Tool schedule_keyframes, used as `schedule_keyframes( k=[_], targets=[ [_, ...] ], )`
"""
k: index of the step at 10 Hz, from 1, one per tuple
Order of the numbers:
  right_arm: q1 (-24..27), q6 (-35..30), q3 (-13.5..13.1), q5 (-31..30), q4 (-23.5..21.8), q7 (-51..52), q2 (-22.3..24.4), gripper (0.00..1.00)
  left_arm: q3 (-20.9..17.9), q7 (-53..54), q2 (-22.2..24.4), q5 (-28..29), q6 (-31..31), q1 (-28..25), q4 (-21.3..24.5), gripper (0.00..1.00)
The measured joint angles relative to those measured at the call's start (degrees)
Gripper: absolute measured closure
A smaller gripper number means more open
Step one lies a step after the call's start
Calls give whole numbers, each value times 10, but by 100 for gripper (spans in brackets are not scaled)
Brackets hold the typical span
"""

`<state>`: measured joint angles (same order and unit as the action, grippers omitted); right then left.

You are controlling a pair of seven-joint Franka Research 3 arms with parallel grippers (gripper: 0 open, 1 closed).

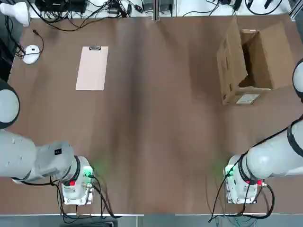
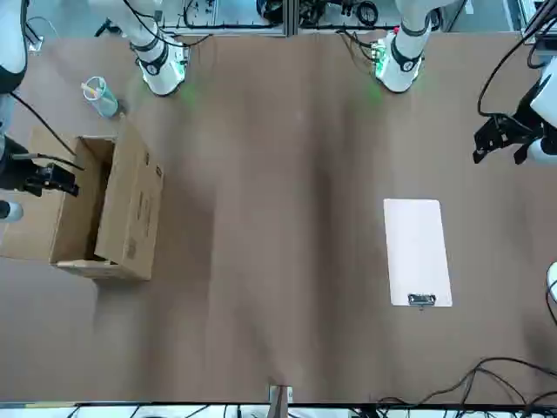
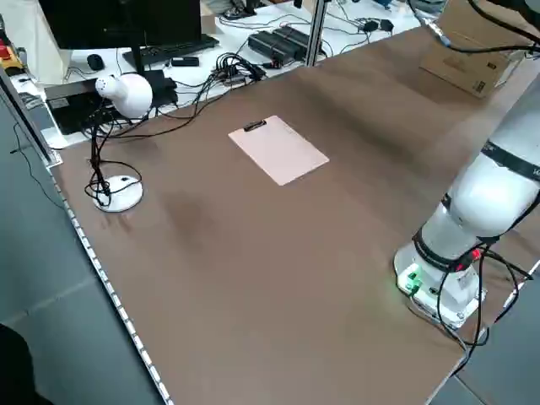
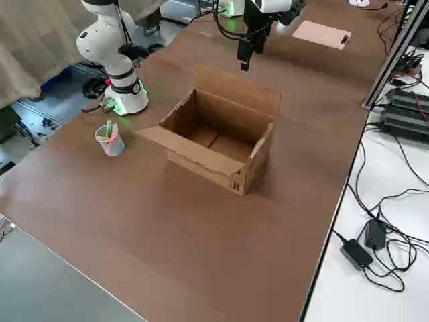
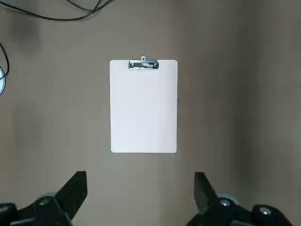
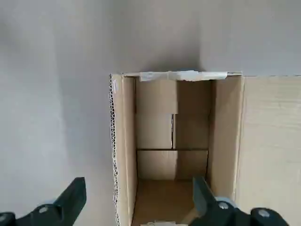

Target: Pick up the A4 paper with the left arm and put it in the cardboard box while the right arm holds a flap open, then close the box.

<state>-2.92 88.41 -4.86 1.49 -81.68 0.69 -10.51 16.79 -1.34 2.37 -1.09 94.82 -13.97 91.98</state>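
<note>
Your left gripper [image 5: 140, 188] hangs above the table [image 1: 156, 118] with fingers spread wide, nothing between them; your right gripper [image 6: 139, 195] is just as wide, over the cardboard box [image 1: 251, 66]. You see only fingertips in the wrist views, and both arms run off the top view's edges. The box stands open, one long flap upright. The A4 paper [image 1: 92, 67] lies flat, well apart, clip on its far edge

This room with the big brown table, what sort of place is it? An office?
More likely a robotics lab or test bench. Two white robot arms, the left arm and the right arm, are bolted to the table, tangled cables run along its far edge, and a monitor and keyboard sit beside it.
</note>
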Motion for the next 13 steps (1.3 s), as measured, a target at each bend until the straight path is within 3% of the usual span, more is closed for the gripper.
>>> schedule_keyframes(
  k=[5, 8, 11, 13],
  targets=[
    [0, 0, 0, 0, 0, -10, 0, 0, 0, -2, -10, 0, 0, -1, 1, 0],
    [0, 0, -1, -1, 0, -128, 0, 0, 4, -10, -40, 0, 1, 4, 1, 0],
    [36, 3, -9, -3, -2, -271, -5, 0, 4, -11, -101, -1, 7, 5, -18, 0],
    [80, 49, -11, -2, -8, -334, -33, 0, 5, -50, -166, -1, 16, 14, -38, 0]
  ],
)
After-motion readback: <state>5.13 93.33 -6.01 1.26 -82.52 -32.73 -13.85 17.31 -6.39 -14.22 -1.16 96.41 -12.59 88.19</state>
